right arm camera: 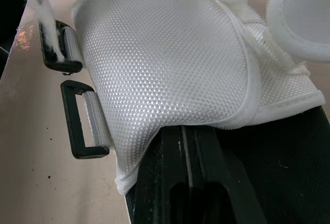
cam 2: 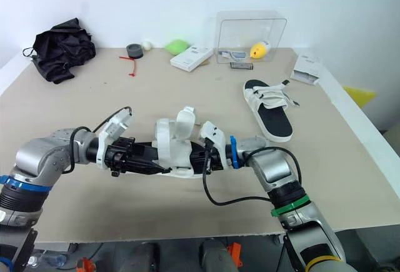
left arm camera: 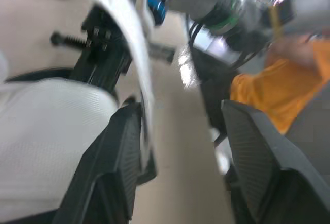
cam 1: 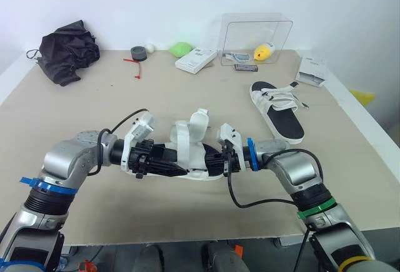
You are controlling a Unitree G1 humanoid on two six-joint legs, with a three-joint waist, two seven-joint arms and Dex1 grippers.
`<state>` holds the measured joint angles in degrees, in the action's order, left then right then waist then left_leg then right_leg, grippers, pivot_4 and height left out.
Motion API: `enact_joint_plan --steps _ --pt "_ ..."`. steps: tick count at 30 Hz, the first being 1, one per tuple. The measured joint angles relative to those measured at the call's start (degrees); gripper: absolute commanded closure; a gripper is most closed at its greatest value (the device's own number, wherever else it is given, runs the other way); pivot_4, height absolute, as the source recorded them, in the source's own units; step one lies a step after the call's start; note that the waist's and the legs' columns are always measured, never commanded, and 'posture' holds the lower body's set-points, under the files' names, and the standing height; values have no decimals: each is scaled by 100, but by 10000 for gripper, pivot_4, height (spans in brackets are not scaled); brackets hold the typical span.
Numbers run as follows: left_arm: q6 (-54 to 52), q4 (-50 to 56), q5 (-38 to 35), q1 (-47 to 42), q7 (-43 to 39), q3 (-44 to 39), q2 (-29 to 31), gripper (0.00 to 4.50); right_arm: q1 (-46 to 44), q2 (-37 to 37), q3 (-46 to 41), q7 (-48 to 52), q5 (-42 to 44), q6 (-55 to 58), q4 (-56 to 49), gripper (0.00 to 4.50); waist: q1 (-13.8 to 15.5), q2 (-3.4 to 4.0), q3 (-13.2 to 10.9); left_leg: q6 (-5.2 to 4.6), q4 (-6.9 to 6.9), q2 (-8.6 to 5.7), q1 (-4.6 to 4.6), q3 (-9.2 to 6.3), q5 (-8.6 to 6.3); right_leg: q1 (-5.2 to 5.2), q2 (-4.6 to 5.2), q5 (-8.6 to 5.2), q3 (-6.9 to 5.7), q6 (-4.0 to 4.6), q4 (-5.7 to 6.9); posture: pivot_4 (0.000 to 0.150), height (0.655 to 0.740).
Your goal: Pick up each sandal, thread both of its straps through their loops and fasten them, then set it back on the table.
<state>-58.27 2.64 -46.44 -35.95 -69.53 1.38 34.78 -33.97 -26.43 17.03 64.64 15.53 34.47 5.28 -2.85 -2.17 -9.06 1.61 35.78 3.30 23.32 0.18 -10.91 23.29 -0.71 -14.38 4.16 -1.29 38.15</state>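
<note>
Sandal (cam 1: 190,153) is at the near middle of the table (cam 1: 94,109), between both arms, its straps loose and raised. Left fingers (left arm camera: 121,157) stand apart at its left end, one beside the sole edge. Right fingers (right arm camera: 180,180) lie together, tips hidden under a white strap (right arm camera: 170,64). Second sandal (cam 1: 278,109) rests on the table, far right.

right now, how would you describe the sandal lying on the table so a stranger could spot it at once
Start at the clear plastic box at the far edge of the table. Just in front of it, toward the right side, lies a sandal with a black footbed and white straps. Unlike the other sandal held near the front edge, it lies flat, alone.
</note>
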Motion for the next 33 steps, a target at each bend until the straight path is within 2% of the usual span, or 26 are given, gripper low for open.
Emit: enact_joint_plan --steps 7,8,13,15,25,33 --pt "-473 -209 -151 -75 589 -154 -239 19305 -1 12 6 23 1 -8 -5 45000 -9 0 0 0 -5 1 0 -3 0 2 -4 -1 1 1 0 1500 7400" --pt "-476 -194 -150 -46 627 -116 -248 21496 -1 12 6 22 1 -9 -6 45000 -9 1 0 0 -5 1 0 -2 0 3 -4 -1 1 1 0 1500 7400" --pt "-416 -142 -62 74 972 -39 -461 40001 2 10 0 4 -2 -10 -5 45000 -6 0 0 1 -2 1 0 -2 1 2 -3 1 3 1 1 1500 7400" --pt "-406 -143 -25 73 1035 -40 -459 44197 5 9 1 8 -2 -9 -14 45000 -6 0 0 1 -4 0 0 -2 0 2 -3 1 2 1 1 1500 7400" --pt "-220 374 -18 301 614 190 -62 44197 4 13 14 17 -1 -10 -27 45000 -9 1 0 1 -10 1 -2 -2 0 4 -3 -2 3 5 0 1500 7400" --pt "491 693 604 688 308 891 375 44197 8 14 30 22 1 -5 -56 45000 -9 2 0 1 -20 5 -6 -3 0 5 -6 -10 0 18 0 1500 7400"
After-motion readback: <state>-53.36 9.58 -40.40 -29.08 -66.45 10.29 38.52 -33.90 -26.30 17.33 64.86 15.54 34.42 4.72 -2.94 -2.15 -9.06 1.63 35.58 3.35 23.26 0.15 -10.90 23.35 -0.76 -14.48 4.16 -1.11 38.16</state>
